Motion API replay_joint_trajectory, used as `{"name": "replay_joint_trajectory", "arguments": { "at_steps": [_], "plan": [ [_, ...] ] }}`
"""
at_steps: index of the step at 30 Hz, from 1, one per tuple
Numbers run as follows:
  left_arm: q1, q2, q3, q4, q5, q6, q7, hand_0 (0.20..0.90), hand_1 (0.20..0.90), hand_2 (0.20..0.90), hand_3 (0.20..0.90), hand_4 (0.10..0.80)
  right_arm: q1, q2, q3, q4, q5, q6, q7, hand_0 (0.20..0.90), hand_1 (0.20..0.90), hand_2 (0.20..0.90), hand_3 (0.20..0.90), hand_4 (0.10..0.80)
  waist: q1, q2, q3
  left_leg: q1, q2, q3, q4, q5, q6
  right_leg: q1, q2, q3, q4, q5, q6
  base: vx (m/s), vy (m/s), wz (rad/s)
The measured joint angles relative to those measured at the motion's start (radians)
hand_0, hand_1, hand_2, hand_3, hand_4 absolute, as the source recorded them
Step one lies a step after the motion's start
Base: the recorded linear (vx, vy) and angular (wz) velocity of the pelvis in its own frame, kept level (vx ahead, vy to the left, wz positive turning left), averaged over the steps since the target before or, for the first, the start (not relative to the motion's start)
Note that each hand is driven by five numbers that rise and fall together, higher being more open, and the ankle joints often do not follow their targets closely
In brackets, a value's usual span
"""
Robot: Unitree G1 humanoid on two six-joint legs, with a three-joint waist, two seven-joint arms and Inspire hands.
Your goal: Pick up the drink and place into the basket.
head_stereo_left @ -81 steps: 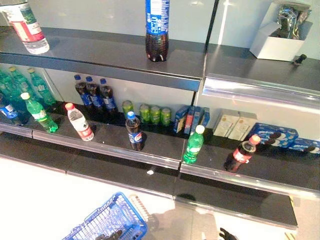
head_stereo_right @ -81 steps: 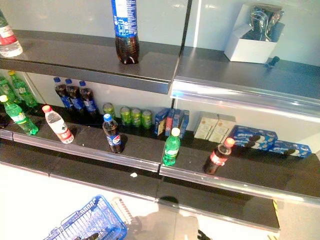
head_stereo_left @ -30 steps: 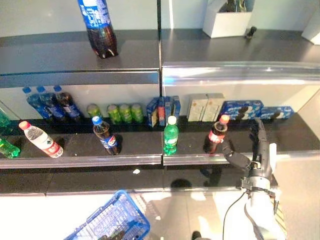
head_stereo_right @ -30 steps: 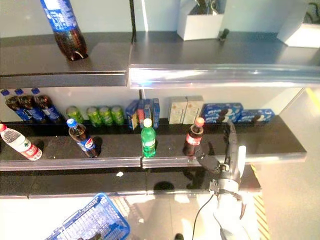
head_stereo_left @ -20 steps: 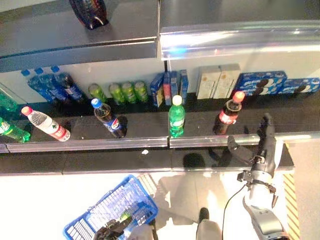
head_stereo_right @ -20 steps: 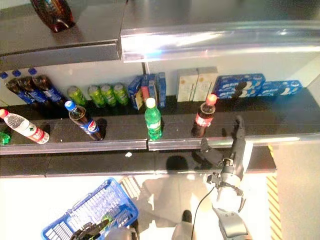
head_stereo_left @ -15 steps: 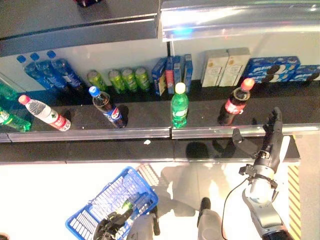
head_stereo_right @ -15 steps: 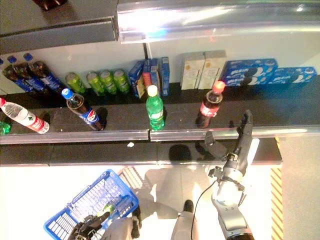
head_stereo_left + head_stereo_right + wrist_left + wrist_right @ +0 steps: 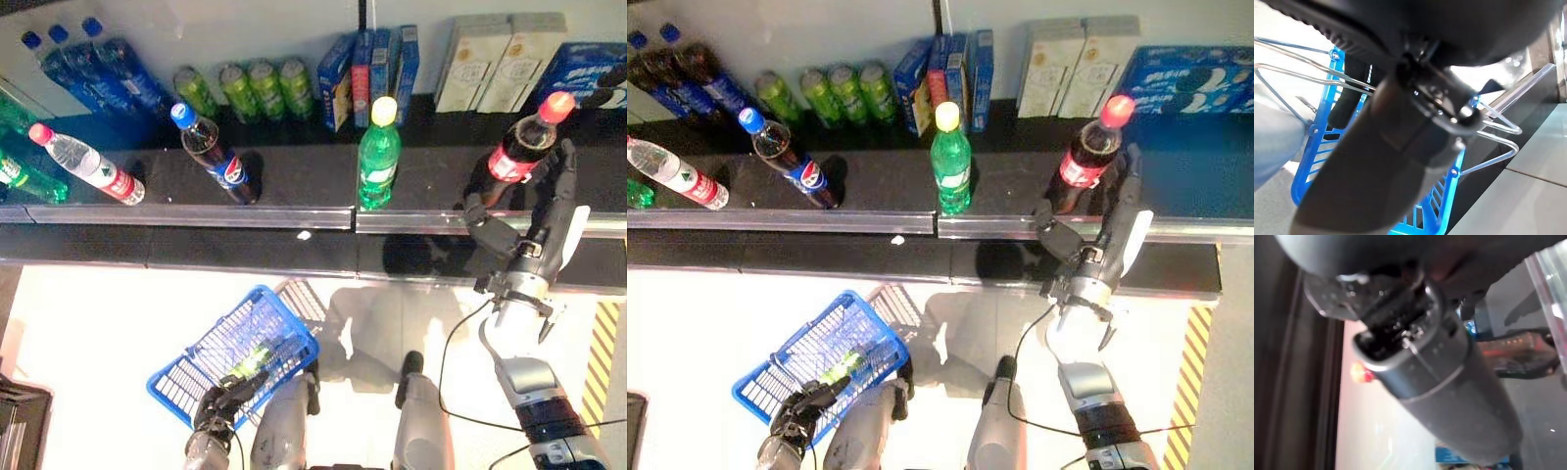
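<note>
A dark cola bottle with a red cap and red label (image 9: 521, 149) stands upright near the front edge of the dark shelf (image 9: 294, 191). My right hand (image 9: 537, 235) is open just in front of it. Its straight fingers (image 9: 561, 186) reach up past the bottle's right side and its thumb (image 9: 487, 221) lies at the bottle's lower left. The bottle also shows in the right wrist view (image 9: 1520, 351). The blue basket (image 9: 211, 362) hangs low at the left. My left hand (image 9: 221, 403) is shut on its thin wire handles (image 9: 1497, 128).
On the same shelf stand a green bottle with a yellow cap (image 9: 376, 157), a blue-capped cola bottle (image 9: 217, 157) and a tilted water bottle (image 9: 90, 166). Green cans (image 9: 245, 88), blue-capped bottles (image 9: 88, 73) and boxes (image 9: 470, 73) line the back. A lower shelf ledge (image 9: 245, 262) juts out below.
The camera has tilted down, so the whole picture has shifted. My right hand has come up to the red-capped cola bottle, with thumb and fingers now on either side of it.
</note>
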Motion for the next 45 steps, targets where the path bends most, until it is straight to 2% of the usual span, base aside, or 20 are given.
{"name": "replay_joint_trajectory", "arguments": {
  "at_steps": [10,16,22,40,41,42,43,45],
  "plan": [
    [-0.057,0.021,-0.016,-0.010,-0.007,0.000,-0.003,0.300,0.300,0.300,0.200,0.100,-0.123,-0.037,-0.031,0.076,0.005,0.039,-0.035,0.900,0.900,0.900,0.900,0.800,0.024,0.011,0.040,-0.058,0.006,-0.010,0.031,0.002,-0.002,-0.054,0.003,-0.003,0.034,-0.007,-0.008,-0.007,-0.021,0.02],
    [-0.066,0.024,-0.024,-0.011,-0.007,0.001,-0.016,0.300,0.300,0.300,0.200,0.100,-0.148,-0.037,-0.071,0.096,0.089,0.040,-0.039,0.900,0.900,0.900,0.900,0.800,0.025,0.015,0.047,-0.069,0.002,-0.015,0.031,0.002,-0.002,-0.064,0.005,-0.009,0.036,-0.008,-0.006,0.002,-0.006,0.01],
    [-0.076,0.024,-0.056,-0.019,-0.011,0.001,-0.018,0.300,0.300,0.300,0.200,0.100,-0.226,-0.038,-0.084,0.143,0.159,0.040,-0.038,0.900,0.900,0.900,0.900,0.800,0.034,0.035,0.058,-0.072,-0.001,-0.014,0.031,0.003,-0.004,-0.077,0.002,-0.005,0.051,-0.016,-0.009,0.000,0.000,0.00],
    [-0.099,0.033,-0.064,-0.020,-0.041,0.009,-0.029,0.300,0.300,0.300,0.200,0.100,-0.432,-0.071,-0.083,0.324,0.286,0.043,0.034,0.900,0.900,0.900,0.900,0.800,0.080,0.039,0.058,-0.101,-0.006,-0.055,0.031,0.020,-0.022,-0.115,0.000,-0.025,0.112,-0.045,-0.024,0.006,-0.013,0.04],
    [-0.099,0.038,-0.071,-0.020,-0.042,0.009,-0.035,0.300,0.300,0.300,0.200,0.100,-0.452,-0.072,-0.083,0.343,0.299,0.043,0.035,0.526,0.526,0.526,0.464,0.364,0.081,0.039,0.057,-0.102,-0.006,-0.055,0.030,0.022,-0.023,-0.118,-0.001,-0.025,0.117,-0.049,-0.028,0.000,0.000,0.00],
    [-0.099,0.040,-0.074,-0.021,-0.042,0.009,-0.037,0.300,0.300,0.300,0.200,0.100,-0.461,-0.073,-0.083,0.353,0.306,0.043,0.035,0.347,0.347,0.347,0.255,0.155,0.083,0.039,0.057,-0.102,-0.006,-0.055,0.030,0.023,-0.023,-0.120,-0.001,-0.025,0.119,-0.049,-0.028,0.000,0.000,0.00],
    [-0.100,0.043,-0.081,-0.023,-0.042,0.009,-0.039,0.300,0.300,0.300,0.200,0.100,-0.477,-0.077,-0.083,0.370,0.322,0.044,0.035,0.300,0.300,0.300,0.200,0.100,0.086,0.040,0.057,-0.103,-0.005,-0.056,0.027,0.026,-0.024,-0.123,-0.001,-0.025,0.121,-0.051,-0.031,0.000,0.000,0.00],
    [-0.100,0.045,-0.089,-0.027,-0.043,0.008,-0.041,0.300,0.300,0.300,0.200,0.100,-0.491,-0.094,-0.083,0.406,0.322,0.044,0.033,0.300,0.300,0.300,0.200,0.100,0.093,0.041,0.056,-0.103,-0.005,-0.057,0.027,0.029,-0.025,-0.124,0.000,-0.026,0.125,-0.053,-0.034,0.000,0.000,0.00]
  ]
}}
